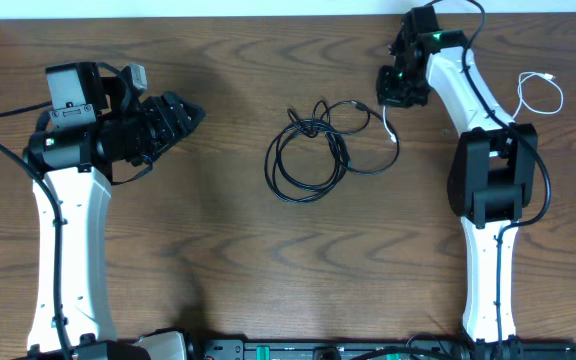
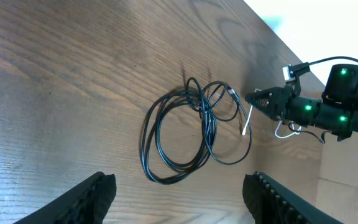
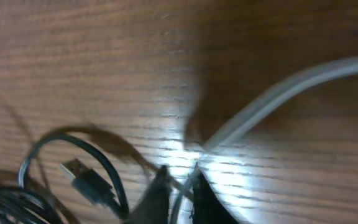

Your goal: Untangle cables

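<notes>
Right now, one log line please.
left gripper: open, empty | right gripper: shut on white cable | black cable: coiled, untouched

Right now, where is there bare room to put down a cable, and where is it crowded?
Free: the bare table below the black cable, between the left arm and right arm; also the gap between the left gripper and that coil. Crowded: between the coil and the right gripper, where the white cable lies.

text: none legible | labels: none; brands: none | numbers: none; signs: none
</notes>
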Robot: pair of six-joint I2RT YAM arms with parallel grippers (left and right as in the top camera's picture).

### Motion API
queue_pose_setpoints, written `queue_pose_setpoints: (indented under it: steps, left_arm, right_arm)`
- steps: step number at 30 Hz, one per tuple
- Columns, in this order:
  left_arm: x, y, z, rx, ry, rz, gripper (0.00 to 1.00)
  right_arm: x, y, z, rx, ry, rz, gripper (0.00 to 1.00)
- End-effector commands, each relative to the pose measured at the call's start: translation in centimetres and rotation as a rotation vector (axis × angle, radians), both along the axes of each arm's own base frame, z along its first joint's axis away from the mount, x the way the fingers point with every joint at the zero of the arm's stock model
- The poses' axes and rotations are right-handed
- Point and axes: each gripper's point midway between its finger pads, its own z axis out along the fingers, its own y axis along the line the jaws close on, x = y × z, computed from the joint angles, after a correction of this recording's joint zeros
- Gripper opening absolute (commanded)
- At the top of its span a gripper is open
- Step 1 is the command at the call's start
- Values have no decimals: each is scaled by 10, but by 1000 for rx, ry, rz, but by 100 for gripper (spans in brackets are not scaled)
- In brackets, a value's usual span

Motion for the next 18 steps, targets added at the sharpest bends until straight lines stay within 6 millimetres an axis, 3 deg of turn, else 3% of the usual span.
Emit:
queue_pose_setpoints:
  steps: [1,6,10,11,15,18]
  left_arm:
    - [1,3,2,24,-16,-8,71]
    - [1,3,2,24,-16,-8,71]
    - [1,3,2,24,-16,-8,71]
    - [1,3,2,24,-16,-8,71]
    - [1,3,2,24,-16,-8,71]
    - [1,3,2,24,-16,-8,71]
  right_arm:
    - [11,-21,14,-22,-34,-65,1]
    - [33,-73,93,-9,-179,-163,1]
    - [37,-146,172,-11,-327,-291,1]
    - [33,-173,194,-19,-370,-339,1]
    - [19,-251,228,-58,-452,-484,1]
    - [10,-307,230,-72,-478,-598,1]
